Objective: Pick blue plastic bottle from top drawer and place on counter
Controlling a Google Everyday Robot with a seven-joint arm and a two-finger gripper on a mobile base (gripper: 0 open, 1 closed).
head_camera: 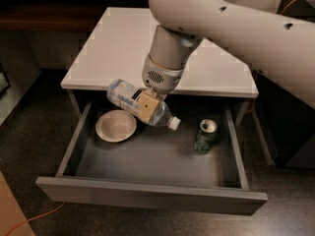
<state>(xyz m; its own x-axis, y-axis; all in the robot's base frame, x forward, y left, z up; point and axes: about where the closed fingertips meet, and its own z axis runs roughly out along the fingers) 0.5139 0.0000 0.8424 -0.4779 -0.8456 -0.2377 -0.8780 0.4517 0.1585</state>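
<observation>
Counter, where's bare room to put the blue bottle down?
The counter is bare across its left half; the arm hides its right rear. The gripper, shut on the blue plastic bottle, hangs by its front edge. In the top drawer, bowl and can crowd the back; the front floor is bare.

Dim room, bright counter (113,48), claw (148,106) over shadowed drawer (147,196)

I see my gripper (149,107), clamped on the blue plastic bottle (124,94) above the top drawer (147,196), covering the bottle's middle and hiding its own far finger, the label's print too small to read, and the arm (236,23) running off the top and right edges.
</observation>
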